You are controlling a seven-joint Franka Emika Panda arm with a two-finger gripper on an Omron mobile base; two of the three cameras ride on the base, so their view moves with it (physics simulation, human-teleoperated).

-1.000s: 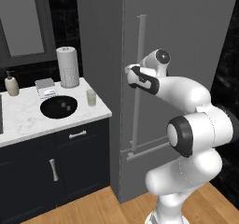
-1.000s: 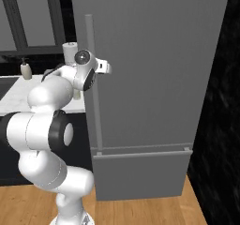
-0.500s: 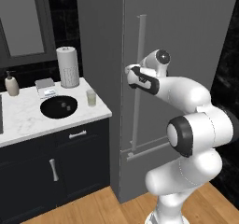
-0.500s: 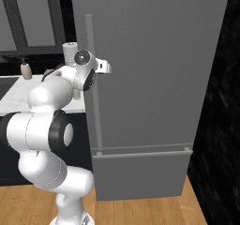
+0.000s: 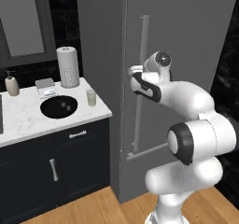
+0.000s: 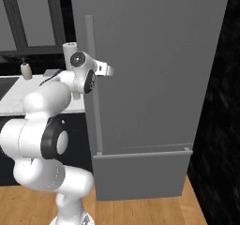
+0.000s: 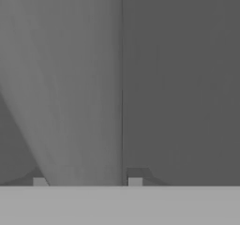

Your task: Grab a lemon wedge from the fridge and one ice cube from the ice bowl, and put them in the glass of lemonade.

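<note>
The fridge (image 5: 186, 31) stands slightly ajar, a tall matte grey front (image 6: 154, 55) with a long vertical bar handle (image 5: 142, 41). My gripper (image 5: 135, 71) is at mid-height on that handle (image 6: 89, 36), to the left of the door face. In the hand view the handle (image 7: 79, 88) spans the gap between my fingertips (image 7: 135, 181), so the gripper (image 7: 87, 181) is shut on it. The black ice bowl (image 5: 59, 107) lies on the counter to the left, and the glass of lemonade (image 5: 91, 97) stands just right of it. The lemon wedge is out of view.
A white marble counter (image 5: 28, 125) over dark navy cabinets (image 5: 56, 167) adjoins the fridge's left side. On it stand a paper-towel roll (image 5: 68, 67), a soap bottle (image 5: 11, 84) and a small grey block (image 5: 45, 85). The fridge's lower drawer (image 6: 140, 172) sits below the handle.
The fingers have closed in on the handle bar. The arm has shifted slightly and the fridge door has just started to open.
</note>
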